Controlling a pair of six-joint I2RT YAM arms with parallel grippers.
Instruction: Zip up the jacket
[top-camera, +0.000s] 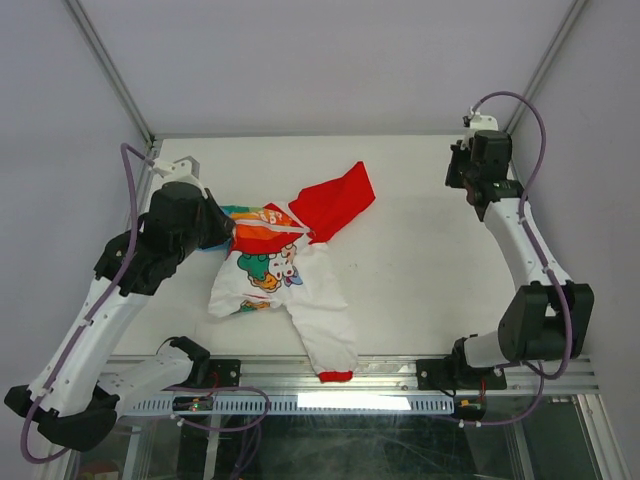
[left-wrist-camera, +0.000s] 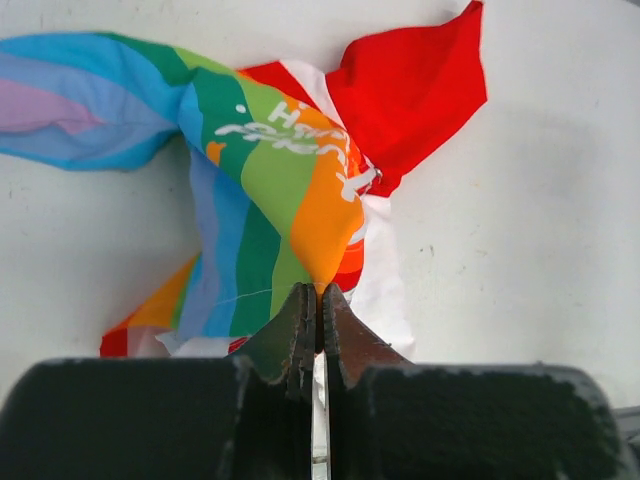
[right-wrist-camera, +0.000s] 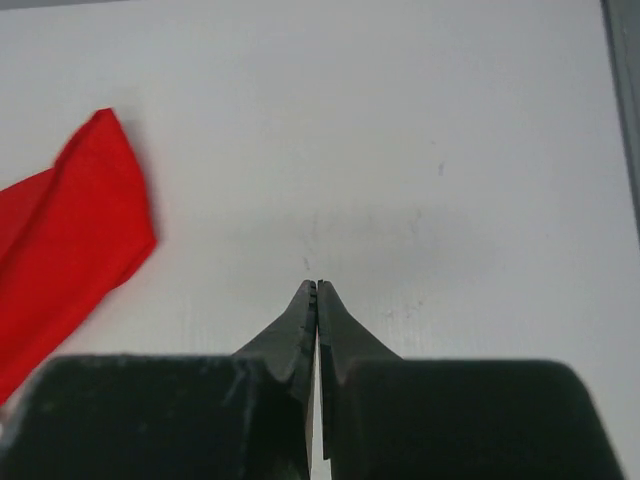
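Observation:
The jacket (top-camera: 275, 275) lies crumpled at the table's left middle, white with cartoon prints, its red hood (top-camera: 333, 200) spread toward the back and one sleeve with a red cuff (top-camera: 335, 376) reaching the near edge. My left gripper (left-wrist-camera: 318, 295) is shut on a fold of the rainbow-striped panel (left-wrist-camera: 280, 190), pinching the orange stripe; in the top view its fingertips show at the jacket's edge. My right gripper (right-wrist-camera: 316, 288) is shut and empty, held above bare table at the back right (top-camera: 470, 175), well away from the jacket. The red hood (right-wrist-camera: 60, 240) shows at the left of its view.
Metal frame posts (top-camera: 110, 70) rise at the back corners. An aluminium rail (top-camera: 400, 375) runs along the near edge by the arm bases. The white tabletop (top-camera: 430, 270) lies between the jacket and the right arm.

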